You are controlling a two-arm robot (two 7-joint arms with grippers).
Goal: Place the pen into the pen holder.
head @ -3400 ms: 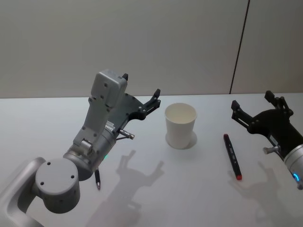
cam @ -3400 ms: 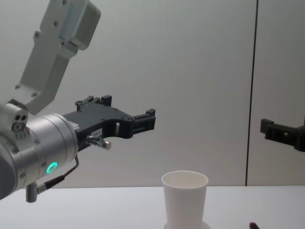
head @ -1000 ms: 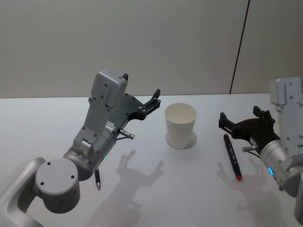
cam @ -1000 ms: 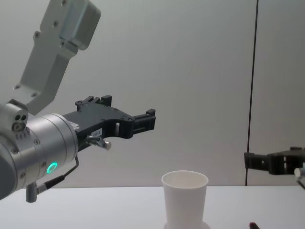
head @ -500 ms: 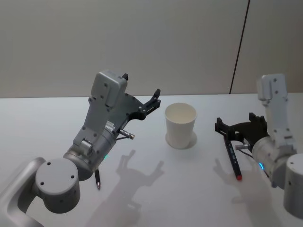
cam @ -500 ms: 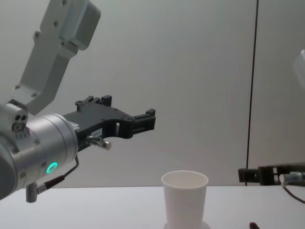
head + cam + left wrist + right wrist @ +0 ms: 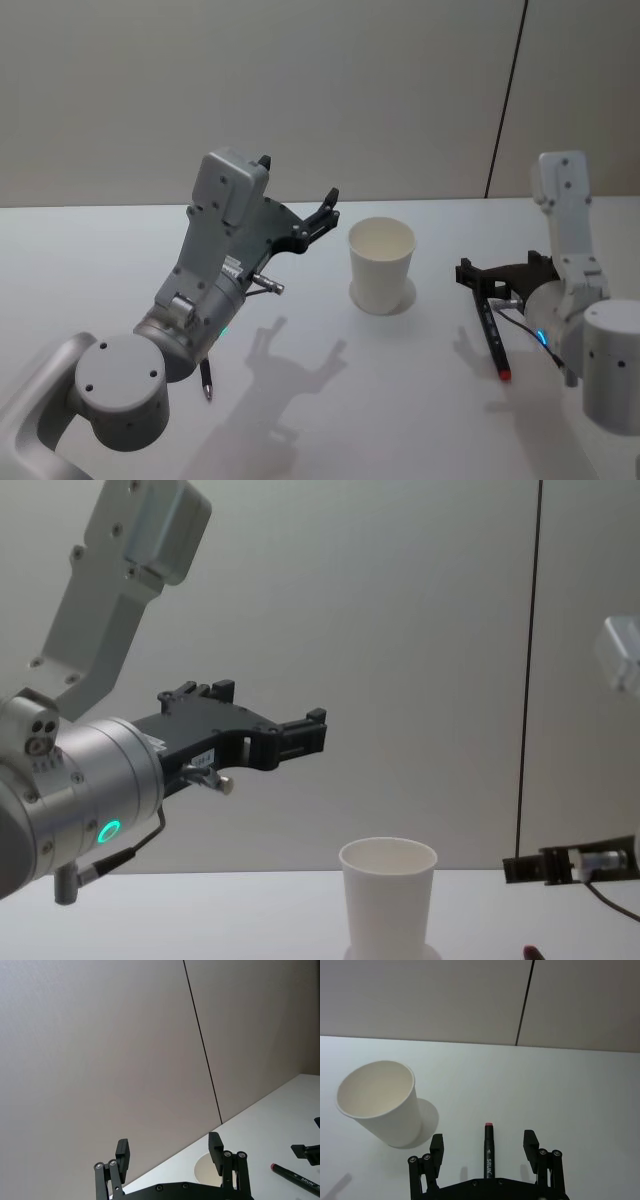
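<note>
Right end effector [image 7: 484,1141]: fingers [image 7: 437,1144] apart; you see the pen [image 7: 488,1155] lying between them on the counter [image 7: 400,400].
Pen: right of the cup [image 7: 381,265], not touching it.
Left end effector [image 7: 298,180]: raised left of the cup, parted too.

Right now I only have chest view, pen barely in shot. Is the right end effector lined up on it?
Observer: Yes. Right wrist view: the pen lies between the right end effector's open fingers, not gripped.
Operator: Holder empty?
Observer: Head view looks into the pen holder: nothing inside that I can see.
Operator: Left arm near the pen?
Observer: No. Head view: the left end effector is raised on the holder's far side from the pen.
</note>
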